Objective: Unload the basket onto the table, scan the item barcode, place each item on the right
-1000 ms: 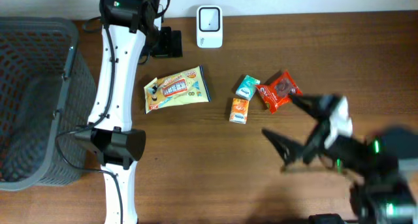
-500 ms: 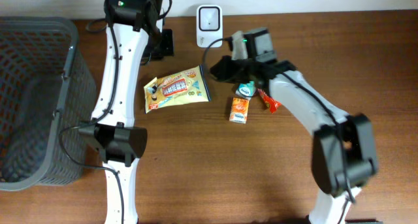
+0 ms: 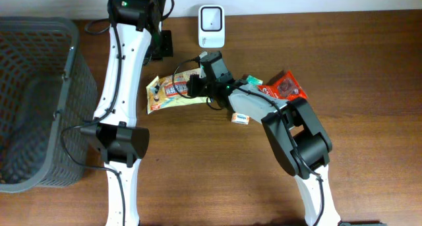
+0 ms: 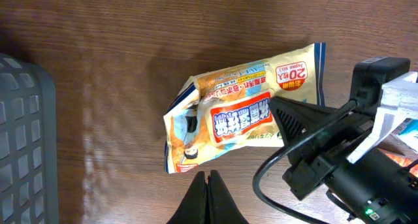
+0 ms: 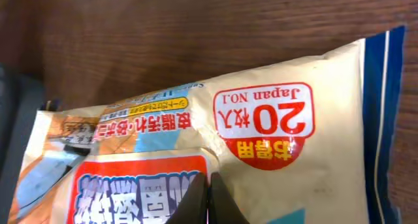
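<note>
One orange box (image 3: 239,117); one yellow bag of cleaning wipes flat mid-tabletop; one red packet (image 3: 285,89); one teal packet (image 3: 253,80), partly hidden; one white scanner (image 3: 211,18) at back; one grey basket (image 3: 33,101) far left; right tool (image 5: 208,196) clenched, gripping nothing, tips over the bag; left tool (image 4: 208,192) clenched, empty, hovering beside it; dark wood tabletop (image 3: 369,68).
</note>
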Robot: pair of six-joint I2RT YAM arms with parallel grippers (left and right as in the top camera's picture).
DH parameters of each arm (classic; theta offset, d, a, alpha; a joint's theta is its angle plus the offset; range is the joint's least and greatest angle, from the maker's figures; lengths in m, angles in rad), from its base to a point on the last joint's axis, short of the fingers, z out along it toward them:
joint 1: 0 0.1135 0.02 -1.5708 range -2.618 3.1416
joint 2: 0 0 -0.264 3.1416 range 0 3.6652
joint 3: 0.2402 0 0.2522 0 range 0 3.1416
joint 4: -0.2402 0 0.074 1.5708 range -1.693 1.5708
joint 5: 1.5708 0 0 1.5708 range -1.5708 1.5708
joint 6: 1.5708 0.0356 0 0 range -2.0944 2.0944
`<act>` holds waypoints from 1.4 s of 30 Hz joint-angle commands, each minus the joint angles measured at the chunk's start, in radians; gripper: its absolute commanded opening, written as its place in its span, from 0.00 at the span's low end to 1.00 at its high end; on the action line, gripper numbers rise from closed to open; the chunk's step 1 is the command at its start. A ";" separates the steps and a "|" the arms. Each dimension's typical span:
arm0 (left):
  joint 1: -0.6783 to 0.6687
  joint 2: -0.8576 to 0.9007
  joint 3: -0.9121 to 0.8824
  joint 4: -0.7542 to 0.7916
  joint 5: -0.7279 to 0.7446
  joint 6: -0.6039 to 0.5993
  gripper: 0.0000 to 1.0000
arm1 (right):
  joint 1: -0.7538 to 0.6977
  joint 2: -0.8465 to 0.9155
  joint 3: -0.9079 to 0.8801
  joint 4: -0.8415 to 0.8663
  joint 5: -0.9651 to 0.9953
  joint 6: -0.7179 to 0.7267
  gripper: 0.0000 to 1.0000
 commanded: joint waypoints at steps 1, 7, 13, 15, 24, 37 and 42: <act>0.001 0.009 -0.008 -0.001 -0.015 -0.013 0.01 | -0.032 0.028 0.013 -0.121 0.152 0.006 0.04; -0.002 0.009 -0.300 0.174 0.214 0.063 0.00 | -0.087 -0.042 0.013 -0.246 0.137 0.096 0.04; -0.008 0.009 -0.637 0.500 0.202 0.119 0.00 | -0.093 -0.043 0.013 -0.253 0.097 0.100 0.04; -0.005 0.009 -0.681 0.528 -0.064 0.119 0.00 | -0.093 -0.043 0.013 -0.258 0.097 0.100 0.04; 0.027 -0.008 -0.266 0.241 0.274 -0.008 0.00 | -0.105 -0.043 0.013 -0.319 0.218 0.100 0.04; 0.114 -0.001 -0.497 0.334 -0.129 -0.108 0.00 | -0.105 -0.162 0.013 -0.380 0.217 0.043 0.04; 0.110 0.004 -0.496 0.285 0.131 -0.107 0.31 | -0.118 -0.323 0.014 -0.474 0.175 -0.115 0.38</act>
